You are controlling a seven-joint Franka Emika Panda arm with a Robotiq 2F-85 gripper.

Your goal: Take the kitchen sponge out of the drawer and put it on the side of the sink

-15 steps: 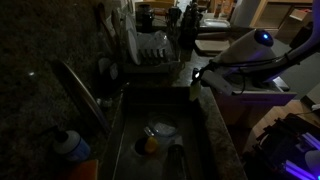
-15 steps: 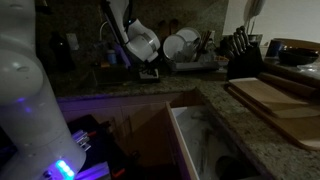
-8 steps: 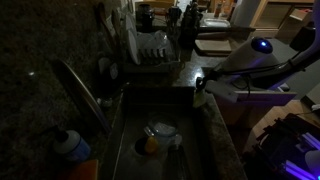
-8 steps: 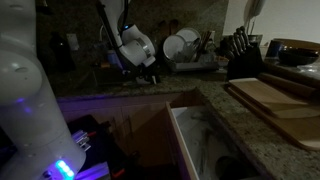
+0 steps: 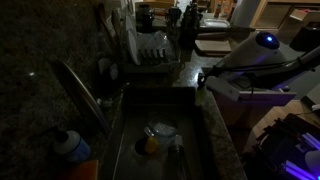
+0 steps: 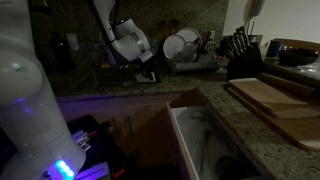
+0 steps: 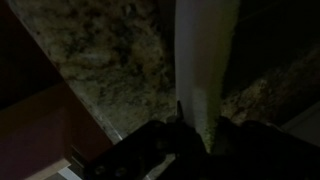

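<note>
My gripper (image 7: 197,128) is shut on the kitchen sponge (image 7: 205,60), a pale flat block standing up between the fingers. Speckled granite lies right under it. In both exterior views the gripper (image 5: 203,82) (image 6: 148,73) hangs low over the granite rim beside the sink (image 5: 185,150), a deep dark basin. A pale bit of the sponge (image 6: 151,75) shows at the fingertips. The drawer (image 6: 185,140) stands pulled out, its whitish inside showing, well away from the gripper.
A dish rack with plates (image 5: 150,48) (image 6: 185,45) stands behind the sink. A round lid or tray leans on the wall beside the basin, which holds a white dish (image 5: 162,129) and an orange object (image 5: 148,145). A knife block (image 6: 240,50) and cutting boards (image 6: 275,100) sit on the counter.
The arm has swung a little along the sink's rim with the sponge still in the jaws. The fingertips stay at about the same spot over the granite.
</note>
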